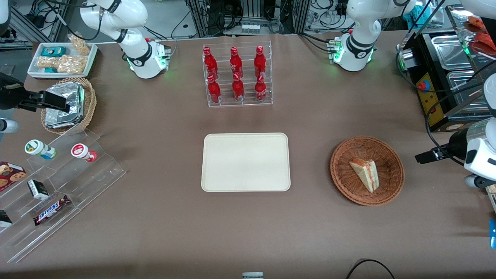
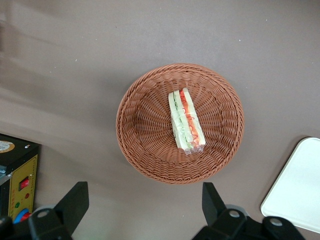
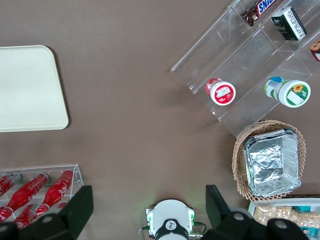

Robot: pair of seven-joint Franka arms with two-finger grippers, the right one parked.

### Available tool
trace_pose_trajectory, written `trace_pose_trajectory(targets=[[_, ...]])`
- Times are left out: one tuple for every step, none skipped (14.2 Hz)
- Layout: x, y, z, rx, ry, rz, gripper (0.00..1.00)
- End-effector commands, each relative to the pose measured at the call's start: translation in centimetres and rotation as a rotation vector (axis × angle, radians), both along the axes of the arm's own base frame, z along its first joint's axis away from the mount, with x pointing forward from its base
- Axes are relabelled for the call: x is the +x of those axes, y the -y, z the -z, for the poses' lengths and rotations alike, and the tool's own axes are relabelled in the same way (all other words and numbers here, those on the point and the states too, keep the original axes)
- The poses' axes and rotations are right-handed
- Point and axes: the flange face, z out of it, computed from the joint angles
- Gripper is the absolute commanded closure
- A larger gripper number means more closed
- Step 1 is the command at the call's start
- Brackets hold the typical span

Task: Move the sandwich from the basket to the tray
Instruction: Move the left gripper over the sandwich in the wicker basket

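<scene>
Nothing moved yet. Sandwich lies in the basket; tray sits bare mid-worktop. My hand hangs above the basket's edge, fingers spread wide, holding nothing. Descent, grasp and carry all remain.

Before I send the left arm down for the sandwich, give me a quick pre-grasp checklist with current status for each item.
1. Sandwich lies in the basket, lying free with nothing on it: ok.
2. Gripper open, fingers spread wide: ok.
3. Gripper held above the basket, apart from the rim and the sandwich: ok.
4. Gripper centred over the sandwich: not ok, the sandwich lies off the midpoint between the fingers.
5. Tray bare and ready to receive: ok.
6. Table between basket and tray free of obstacles: ok.
</scene>
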Motion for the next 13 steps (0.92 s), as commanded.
trace_pose_trajectory(targets=[[0.2, -0.2, 1.5, 0.008, -0.019, -0.027, 0.0], [0.7, 0.0, 2.6, 0.011, -0.029, -0.067, 0.0], [1.2, 0.4, 3.4, 0.021, -0.017, -0.163, 0.0], [1.7, 0.8, 4.2, 0.033, -0.011, -0.267, 0.0], [2.1, 1.0, 5.3, 0.042, -0.01, -0.336, 0.0], [2.4, 1.1, 6.3, 0.041, -0.016, -0.348, 0.0], [2.7, 1.2, 7.9, 0.042, -0.036, -0.356, 0.0], [3.0, 2.2, 8.4, 0.037, -0.031, -0.372, 0.0], [3.4, 3.3, 8.9, 0.033, -0.023, -0.428, 0.0], [3.8, 3.9, 9.8, 0.018, -0.024, -0.525, 0.0], [4.3, 4.4, 10.4, 0.003, -0.015, -0.601, 0.0], [4.3, 5.6, 11.3, 0.008, -0.026, -0.611, 0.0], [4.3, 6.6, 12.4, 0.014, -0.039, -0.6, 0.0]])
